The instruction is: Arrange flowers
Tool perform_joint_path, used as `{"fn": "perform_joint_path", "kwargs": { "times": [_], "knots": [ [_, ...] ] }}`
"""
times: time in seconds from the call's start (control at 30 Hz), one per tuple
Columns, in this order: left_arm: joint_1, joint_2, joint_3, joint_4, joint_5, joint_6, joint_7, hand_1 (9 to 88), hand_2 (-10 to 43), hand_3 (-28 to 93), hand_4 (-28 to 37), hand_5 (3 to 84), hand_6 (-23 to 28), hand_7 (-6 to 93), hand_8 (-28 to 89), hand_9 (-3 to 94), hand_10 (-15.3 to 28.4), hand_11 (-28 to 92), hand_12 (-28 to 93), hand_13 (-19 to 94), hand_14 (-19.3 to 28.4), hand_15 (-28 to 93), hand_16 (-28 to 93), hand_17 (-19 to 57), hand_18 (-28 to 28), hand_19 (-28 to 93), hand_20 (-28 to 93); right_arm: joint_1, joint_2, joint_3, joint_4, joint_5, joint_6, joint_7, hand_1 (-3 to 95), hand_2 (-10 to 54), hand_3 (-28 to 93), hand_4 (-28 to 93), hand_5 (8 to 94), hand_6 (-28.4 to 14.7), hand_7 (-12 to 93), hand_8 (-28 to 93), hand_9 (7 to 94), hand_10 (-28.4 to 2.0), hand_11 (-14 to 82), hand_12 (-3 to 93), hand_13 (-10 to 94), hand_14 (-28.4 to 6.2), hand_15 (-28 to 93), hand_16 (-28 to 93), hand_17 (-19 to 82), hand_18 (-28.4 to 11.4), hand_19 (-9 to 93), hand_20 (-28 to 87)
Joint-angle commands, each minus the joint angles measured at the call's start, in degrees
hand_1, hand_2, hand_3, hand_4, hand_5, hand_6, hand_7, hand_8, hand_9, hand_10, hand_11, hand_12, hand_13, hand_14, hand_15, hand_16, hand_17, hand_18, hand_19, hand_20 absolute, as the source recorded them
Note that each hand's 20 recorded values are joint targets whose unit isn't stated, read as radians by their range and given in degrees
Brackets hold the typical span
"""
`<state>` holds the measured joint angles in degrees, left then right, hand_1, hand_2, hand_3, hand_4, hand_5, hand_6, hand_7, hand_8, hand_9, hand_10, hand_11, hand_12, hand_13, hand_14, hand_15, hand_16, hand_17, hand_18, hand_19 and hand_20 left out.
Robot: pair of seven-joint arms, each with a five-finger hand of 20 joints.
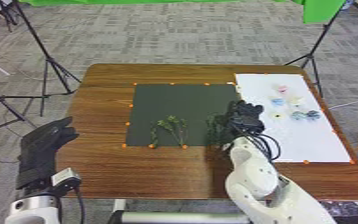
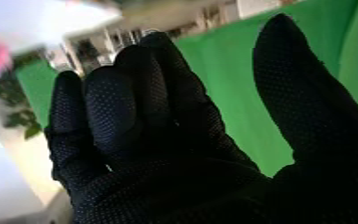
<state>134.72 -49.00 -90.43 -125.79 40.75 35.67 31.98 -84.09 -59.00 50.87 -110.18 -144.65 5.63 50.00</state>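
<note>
Closest to the lens, my right hand [image 2: 167, 175], in its black textured fabric glove, is pointing its fingers up, slightly bent and spread from the thumb, and gripping nothing that I am seeing. From the head view, its smooth white jointed arm [image 1: 254, 176] is reaching over the brown wooden counter [image 1: 149, 172], with the hand hovering about where the two sheets are meeting; I am not managing to tell whether it is touching anything. On the counter's right side, a white rectangular board [image 1: 304, 145] is lying flat. Beside it, a dark grey square mat [image 1: 171, 97] is covering the middle. Over the left edge, my left hand [image 1: 42, 150], also black-gloved, is holding its fingers bent toward the thumb and empty. Just beside the right hand, a dark green leafy clump [image 1: 214, 129] is lying by the mat's right edge, while thin green branching stems [image 1: 172, 128] are lying on the mat's near part. Smallest, pale pink, yellow and blue flower heads [image 1: 282, 89] are sitting on the board. I am judging everything light, the stems springy and slim, the petals soft and easily crushed, so I am favouring a gentle pinch low on a stem.
</note>
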Motion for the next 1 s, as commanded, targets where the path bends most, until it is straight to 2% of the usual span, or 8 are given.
{"fn": "perform_joint_path", "kwargs": {
  "times": [0.03, 0.1, 0.13, 0.27, 0.43, 0.53, 0.73, 1.0],
  "knots": [
    [1.55, -1.44, -0.65, -0.49, 0.53, 0.01, -0.15, 28.9, 4.6, 83, -14.5, 53.3, 17.1, 20.1, -10, 43.3, 25.1, 53, 14, 33, 28.4, 84, -23, -4.1, 24.0, 54, 46, 3.53, 7.94, 5.28, -1.01, 0.14, -0.50, -0.77, 28.6, -3.8, 83, -21, 58.5, -15.9, 19, -7, 44.5, -28.4, 62.2, 33.3, 38, -28.4, 88, 26, 8, -28.4, 67, 37],
    [1.77, -0.86, -0.45, -0.68, 0.03, 0.56, 0.18, 28.8, 4.5, 83, -14.6, 53.4, 17.1, 20.1, -10, 43.3, 25.1, 53, 14, 33, 28.4, 84, -23, -4.1, 24.0, 55, 46, 2.85, 8.74, 7.49, -0.99, 1.87, -2.13, -1.44, 28.6, -3.7, 83, -21, 58.3, -15.6, 19, -8, 43.9, -28.4, 61.4, 33.4, 37, -28.4, 88, 26, 7, -28.4, 66, 37],
    [1.89, -1.15, -0.56, -0.71, 0.37, 0.40, -0.13, 28.8, 4.5, 83, -14.7, 53.4, 17.1, 20.1, -10, 43.3, 25.1, 53, 14, 33, 28.4, 84, -23, -4.1, 24.0, 54, 46, 2.41, 9.07, 8.24, -0.73, 1.50, -2.32, -1.64, 28.6, -3.8, 83, -22, 58.0, -15.5, 19, -8, 43.3, -28.4, 60.5, 33.2, 36, -28.4, 87, 26, 7, -28.4, 66, 37],
    [2.31, -0.91, -0.30, -0.96, -0.30, 0.95, 0.32, 28.9, 4.5, 82, -15.1, 53.3, 17.1, 20.0, -10, 43.2, 25.1, 53, 14, 33, 28.4, 84, -23, -4.1, 24.0, 55, 46, 1.50, 9.80, 10.01, -0.07, 1.74, -3.88, -2.02, 28.6, -3.5, 83, -22, 57.4, -15.3, 19, -8, 42.9, -28.4, 57.9, 32.0, 35, -28.4, 86, 25, 7, -28.4, 66, 35],
    [2.33, -0.83, -0.01, -1.10, -0.35, 1.07, 0.34, 28.8, 4.5, 82, -15.4, 53.3, 17.1, 20.0, -10, 43.1, 25.1, 53, 14, 33, 28.4, 84, -23, -4.1, 24.0, 54, 46, 0.85, 9.45, 11.30, 1.14, 1.17, -6.41, -2.44, 28.5, -3.1, 83, -22, 56.9, -14.4, 19, -8, 42.5, -28.4, 45.8, 26.2, 32, -28.4, 82, 21, 6, -28.4, 65, 34],
    [2.00, -1.16, 0.01, -1.14, 0.21, 0.82, -0.31, 28.9, 4.5, 82, -15.6, 53.3, 17.1, 20.0, -10, 43.1, 25.1, 53, 14, 33, 28.4, 84, -23, -4.1, 24.0, 54, 46, 0.52, 9.48, 11.97, 1.76, 1.82, -6.92, -2.23, 28.4, -3.0, 83, -22, 56.7, -14.0, 19, -9, 42.7, -28.4, 42.5, 24.6, 31, -28.4, 81, 20, 6, -28.4, 65, 34],
    [2.15, -2.23, -0.35, -1.39, 1.42, 0.21, -1.75, 28.8, 4.4, 82, -15.5, 53.2, 17.1, 19.9, -10, 43.1, 25.1, 53, 14, 33, 28.4, 84, -23, -4.1, 24.0, 55, 46, 0.17, 9.44, 13.62, 3.11, 1.81, -9.88, -2.85, 28.3, -2.8, 83, -22, 56.6, -13.9, 19, -9, 42.2, -28.4, 45.4, 26.0, 31, -28.4, 82, 19, 6, -28.4, 65, 34],
    [1.90, -2.43, -0.20, -1.36, 1.59, 0.14, -1.98, 28.8, 4.5, 82, -15.6, 53.2, 17.1, 20.0, -10, 43.1, 25.1, 53, 14, 33, 28.4, 84, -23, -4.1, 24.0, 55, 46, 0.40, 10.23, 14.51, 5.00, 1.81, -14.44, -3.79, 29.1, -3.4, 84, -22, 56.2, -13.7, 19, -9, 40.9, -28.4, 46.3, 26.6, 30, -28.4, 82, 20, 5, -28.4, 65, 33]
  ]
}}
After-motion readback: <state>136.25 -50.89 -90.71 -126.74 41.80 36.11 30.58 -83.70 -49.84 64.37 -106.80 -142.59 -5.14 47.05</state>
